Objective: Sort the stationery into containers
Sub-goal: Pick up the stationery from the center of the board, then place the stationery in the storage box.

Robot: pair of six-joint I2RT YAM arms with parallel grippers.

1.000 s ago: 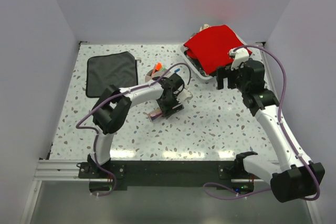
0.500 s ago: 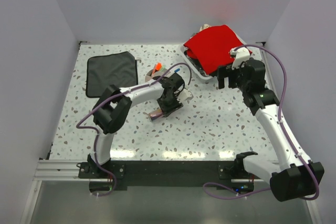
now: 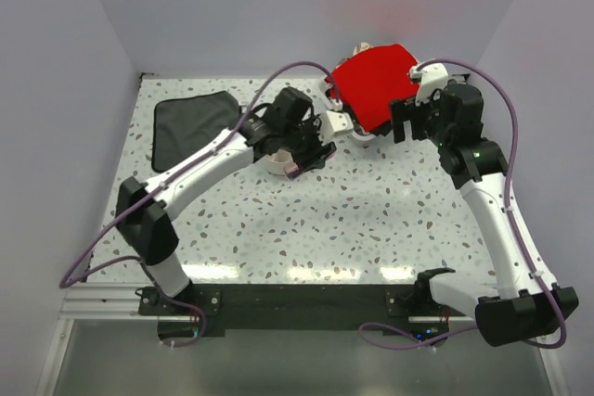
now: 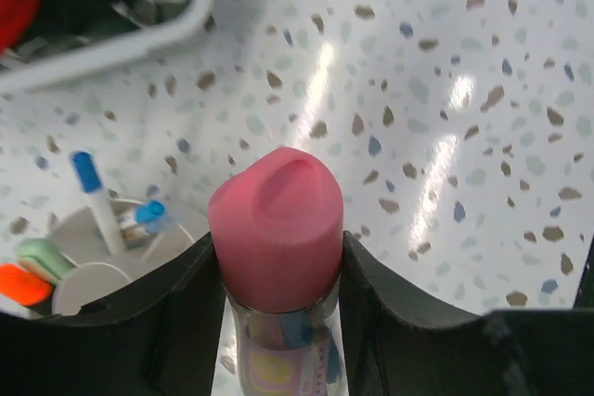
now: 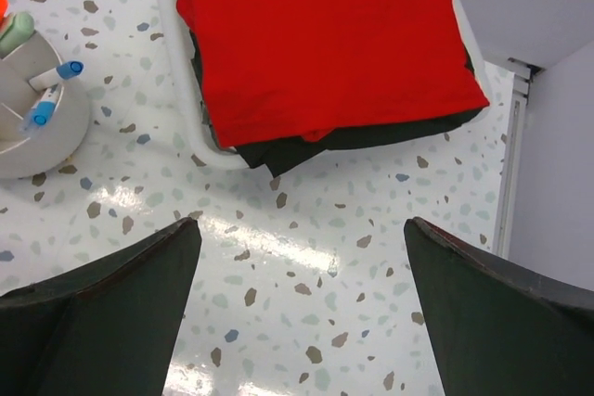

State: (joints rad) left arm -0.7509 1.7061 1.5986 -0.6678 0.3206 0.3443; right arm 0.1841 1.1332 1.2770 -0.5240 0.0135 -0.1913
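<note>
Two pens (image 4: 97, 201), two highlighters (image 4: 39, 257), one stick (image 4: 276, 229), one bowl (image 5: 37, 159)

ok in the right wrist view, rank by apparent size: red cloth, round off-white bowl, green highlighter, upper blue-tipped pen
1. Folded red cloth
2. Round off-white divided bowl, though the frame edge cuts it off
3. Pale green highlighter and upper thin blue-tipped pen: similarly small, partly hidden, so unranked

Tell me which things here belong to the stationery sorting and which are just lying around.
Part of the job: pink-capped stick in the left pincer, divided bowl, two blue-tipped pens, green highlighter, orange highlighter.
Just lying about: black cloth, white tray, red cloth.
</note>
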